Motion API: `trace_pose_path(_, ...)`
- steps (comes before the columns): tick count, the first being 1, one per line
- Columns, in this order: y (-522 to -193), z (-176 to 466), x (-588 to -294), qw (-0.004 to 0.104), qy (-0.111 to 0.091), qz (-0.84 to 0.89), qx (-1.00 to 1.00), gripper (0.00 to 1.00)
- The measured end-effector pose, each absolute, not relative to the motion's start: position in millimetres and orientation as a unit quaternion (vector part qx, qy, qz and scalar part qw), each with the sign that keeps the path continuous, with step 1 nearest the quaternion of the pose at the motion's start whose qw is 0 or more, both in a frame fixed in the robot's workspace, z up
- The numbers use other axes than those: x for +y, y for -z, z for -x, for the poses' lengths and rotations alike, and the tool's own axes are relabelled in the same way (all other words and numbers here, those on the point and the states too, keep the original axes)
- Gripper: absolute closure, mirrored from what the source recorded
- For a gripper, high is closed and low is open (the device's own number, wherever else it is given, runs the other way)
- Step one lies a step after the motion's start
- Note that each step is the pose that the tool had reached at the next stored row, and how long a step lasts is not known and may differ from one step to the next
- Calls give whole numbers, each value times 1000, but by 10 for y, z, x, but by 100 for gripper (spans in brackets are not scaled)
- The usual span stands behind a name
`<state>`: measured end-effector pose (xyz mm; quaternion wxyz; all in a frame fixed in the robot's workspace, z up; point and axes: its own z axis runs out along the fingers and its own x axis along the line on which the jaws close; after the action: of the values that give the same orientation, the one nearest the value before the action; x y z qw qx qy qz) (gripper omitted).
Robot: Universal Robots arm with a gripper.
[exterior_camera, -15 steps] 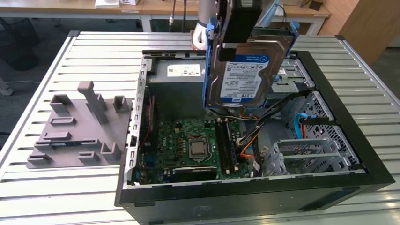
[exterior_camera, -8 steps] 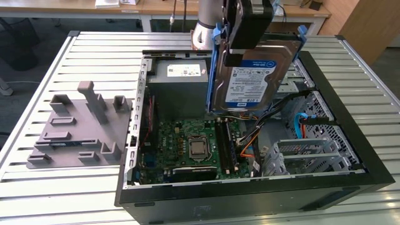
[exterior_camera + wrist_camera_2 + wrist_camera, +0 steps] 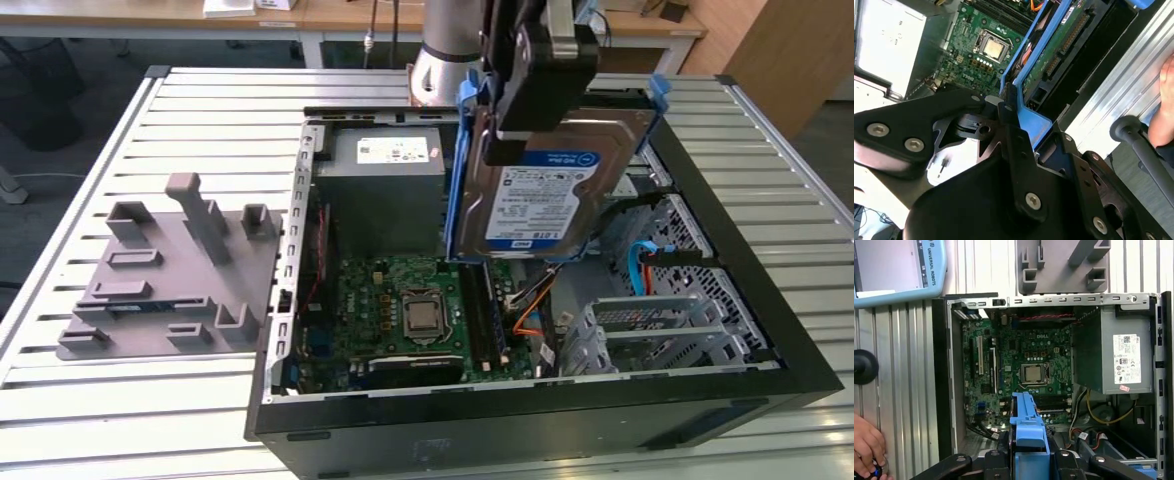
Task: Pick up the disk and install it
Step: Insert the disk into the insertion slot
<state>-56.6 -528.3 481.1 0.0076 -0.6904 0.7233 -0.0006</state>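
1. The gripper [image 3: 531,130], a black metal 2-finger unit, is clamping the disk [image 3: 541,200] at its upper end. The jaws are pressing on the disk's body, between its blue plastic rails.
2. The disk is hanging upright in the upper centre of the exterior view, above the open computer case [image 3: 534,425] and clear of its contents.
3. The disk's silver metal face is carrying a blue-and-white printed label with barcode strips.
4. In the second wrist view, the case beyond the disk is showing a green circuit board [image 3: 1059,50] with a dark connector row.
5. A grey power-supply box [image 3: 387,190] with a white sticker is sitting inside the case, just beside the disk on the exterior view's left.
6. The green motherboard [image 3: 400,300] is lying flat below, with 1 square silver processor at its middle.
7. A perforated metal drive cage [image 3: 667,330] is occupying the case's lower right.
8. A grey moulded fixture plate [image 3: 160,270] is lying on the ribbed aluminium table [image 3: 134,420].
9. A hand [image 3: 866,447] is resting on the table slats.
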Motion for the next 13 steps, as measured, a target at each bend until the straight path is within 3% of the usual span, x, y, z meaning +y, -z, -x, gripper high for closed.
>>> trace_pose_path(13,-4792,415,-5336,7,1,690,723,64)
